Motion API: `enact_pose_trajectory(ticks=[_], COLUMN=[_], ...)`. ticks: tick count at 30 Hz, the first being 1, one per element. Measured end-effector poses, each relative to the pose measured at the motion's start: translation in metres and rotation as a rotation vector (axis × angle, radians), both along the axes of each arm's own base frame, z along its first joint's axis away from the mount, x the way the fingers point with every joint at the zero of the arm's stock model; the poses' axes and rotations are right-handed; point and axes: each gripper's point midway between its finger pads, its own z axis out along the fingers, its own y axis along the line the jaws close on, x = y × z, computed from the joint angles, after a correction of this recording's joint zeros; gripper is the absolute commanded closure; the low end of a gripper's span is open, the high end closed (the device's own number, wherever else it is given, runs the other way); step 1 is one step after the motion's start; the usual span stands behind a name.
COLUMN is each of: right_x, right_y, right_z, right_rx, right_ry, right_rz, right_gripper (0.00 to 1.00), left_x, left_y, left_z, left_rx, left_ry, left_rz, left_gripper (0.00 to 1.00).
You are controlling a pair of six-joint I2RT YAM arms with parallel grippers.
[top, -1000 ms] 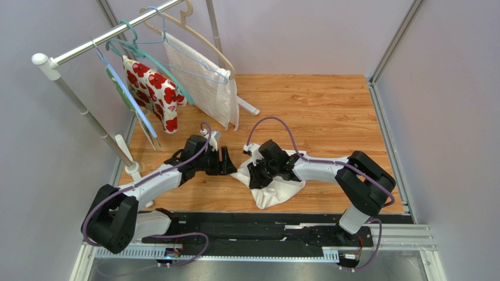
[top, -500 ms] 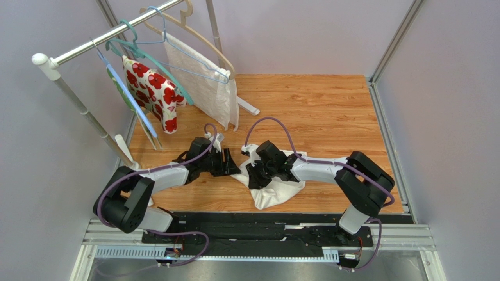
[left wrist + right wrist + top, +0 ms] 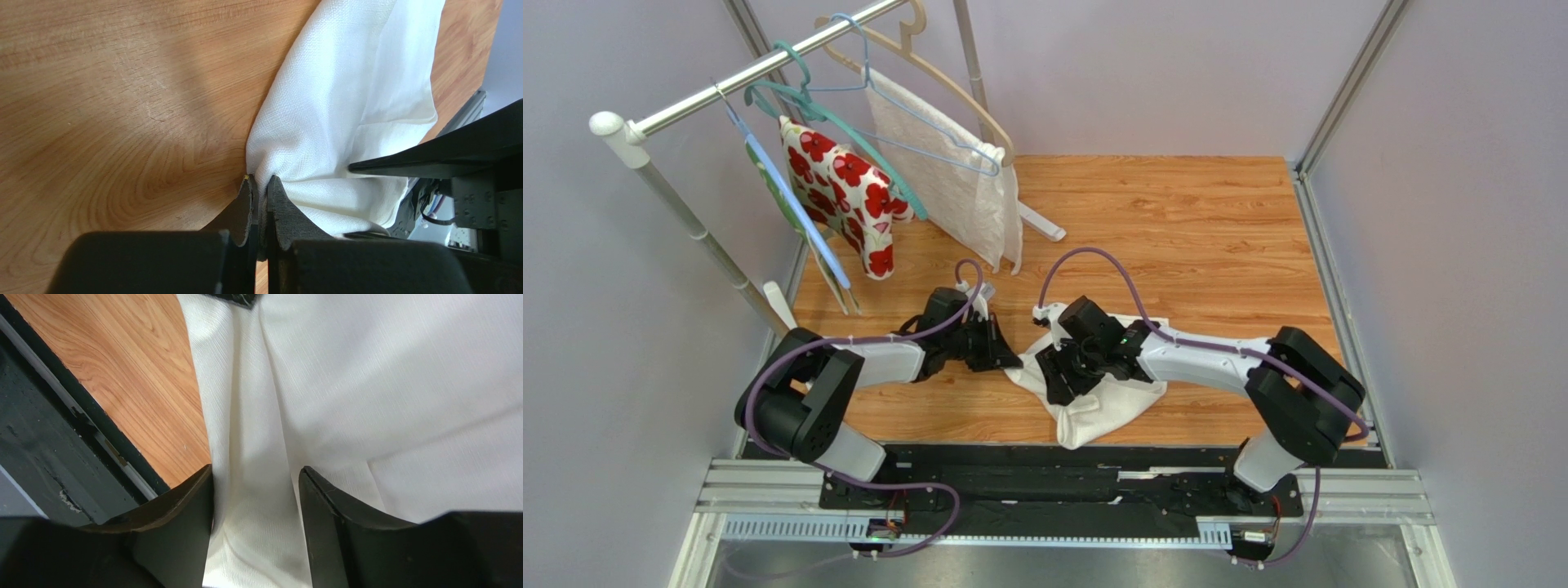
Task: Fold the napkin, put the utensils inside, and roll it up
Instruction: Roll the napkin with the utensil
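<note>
The napkin point(image 3: 1100, 410) lay crumpled at the lower middle of the top view. The left gripper point(image 3: 261, 184) was closed on its corner; the right gripper point(image 3: 256, 471) stood open astride a fold. Being soft and limp, it probably was best held by corners.

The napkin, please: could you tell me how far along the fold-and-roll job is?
Done: nothing yet; the napkin lies rumpled on the table, with no clean fold. In hand: the left gripper is shut on its left edge, and the right gripper stands open astride a ridge of cloth. Left: the fold, placing the utensils, of which none are in view, and the roll.
</note>
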Motion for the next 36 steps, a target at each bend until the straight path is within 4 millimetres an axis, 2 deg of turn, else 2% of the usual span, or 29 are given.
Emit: enact_pose_trajectory(ticks=[3,7,9,13,23,30,36], right_x=[-0.002,0.002,0.003,0.005,-0.014,0.006,0.043], right_y=[-0.013,-0.02,-0.026,-0.044,-0.089,-0.086,-0.073], right_z=[0.015,0.042,0.048,0.039,-0.008,-0.01,-0.008], right_rx=[-0.033,-0.012,-0.009,-0.033,-0.122,-0.083,-0.021], right_ry=[-0.003,-0.022,0.004,0.091,0.303,0.325,0.269], right_rz=[-0.048,-0.128,-0.187,-0.306,-0.503,-0.556,-0.542], right_gripper=[0.41,0.4,0.4,0.4,0.4,0.41,0.42], left_x=[0.0,-0.001,-0.001,-0.002,-0.006,-0.007,-0.005], left_y=[0.0,0.0,0.001,0.002,0.004,0.007,0.008], left_z=[0.0,0.0,-0.001,0.0,0.002,0.002,0.002], left_rx=[0.002,0.006,0.009,0.015,0.031,0.043,0.055], left_ry=[-0.008,-0.018,-0.023,-0.027,-0.043,-0.042,-0.043], left_rz=[-0.01,-0.023,-0.028,-0.037,-0.058,-0.056,-0.044], left_gripper=[1.0,1.0,1.0,1.0,1.0,1.0,1.0])
